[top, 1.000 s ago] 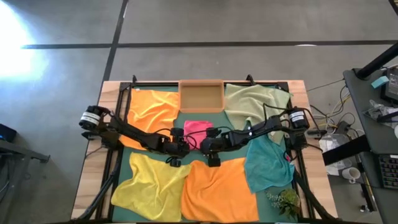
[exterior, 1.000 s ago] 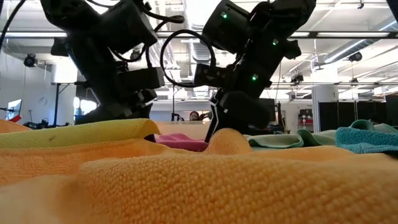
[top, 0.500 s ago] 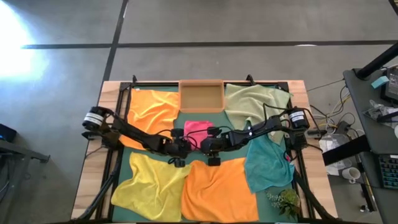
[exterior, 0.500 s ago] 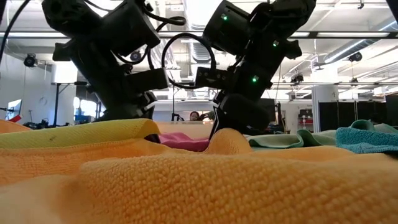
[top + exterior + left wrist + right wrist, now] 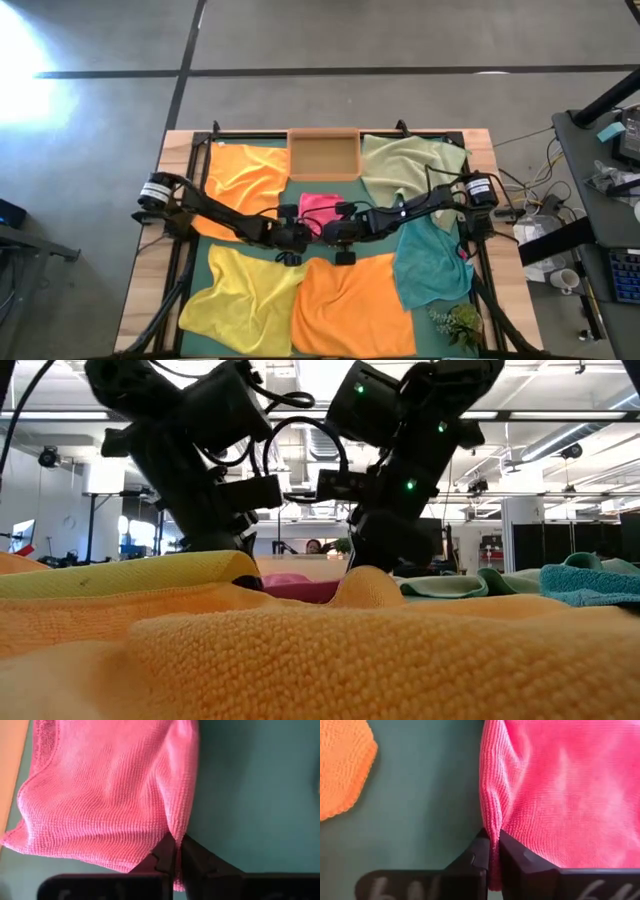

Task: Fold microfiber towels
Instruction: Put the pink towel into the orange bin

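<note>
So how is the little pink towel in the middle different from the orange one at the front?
The pink towel shows much smaller from above, folded or bunched; the front orange towel lies spread wide. Both grippers are shut on the pink towel, the left gripper and the right gripper each pinching an edge; neither holds the orange towel. Pink lies mid-mat below the wooden tray; orange sits at the near edge. Both are soft, nubbly cloths.

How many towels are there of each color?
Orange towels: 2
Yellow towel: 1
Pink towel: 1
Pale green towel: 1
Teal towel: 1
Total: 6 towels
</note>
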`<action>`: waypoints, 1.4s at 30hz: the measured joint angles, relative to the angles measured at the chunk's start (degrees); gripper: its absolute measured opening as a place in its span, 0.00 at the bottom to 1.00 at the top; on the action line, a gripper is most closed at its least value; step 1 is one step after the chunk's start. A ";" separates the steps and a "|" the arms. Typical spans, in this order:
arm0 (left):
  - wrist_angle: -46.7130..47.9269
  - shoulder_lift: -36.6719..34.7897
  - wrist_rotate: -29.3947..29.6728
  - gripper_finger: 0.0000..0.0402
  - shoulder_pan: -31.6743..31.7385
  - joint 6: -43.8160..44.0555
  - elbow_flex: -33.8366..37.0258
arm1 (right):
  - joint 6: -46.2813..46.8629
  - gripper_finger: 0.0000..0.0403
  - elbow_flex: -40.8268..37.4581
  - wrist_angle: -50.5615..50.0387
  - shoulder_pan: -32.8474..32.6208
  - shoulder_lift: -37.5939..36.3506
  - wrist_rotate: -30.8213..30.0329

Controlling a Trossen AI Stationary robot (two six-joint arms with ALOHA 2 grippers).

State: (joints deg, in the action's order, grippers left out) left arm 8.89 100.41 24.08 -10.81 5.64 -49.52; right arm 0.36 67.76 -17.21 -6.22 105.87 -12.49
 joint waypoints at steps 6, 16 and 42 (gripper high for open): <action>7.80 -3.64 -1.86 0.01 0.26 -0.03 -4.85 | 2.20 0.02 4.11 -8.40 0.04 -1.98 0.31; 17.21 -7.37 -3.08 0.00 2.70 -0.47 -13.68 | 2.32 0.02 11.17 -20.59 0.64 -4.47 0.37; 19.08 -7.97 -2.57 0.00 17.79 -3.55 -28.22 | -14.87 0.02 12.01 -20.21 21.59 -16.51 10.44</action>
State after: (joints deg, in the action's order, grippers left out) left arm 27.97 92.44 21.51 6.98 2.09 -77.74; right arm -14.52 79.76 -37.43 15.37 89.36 -2.05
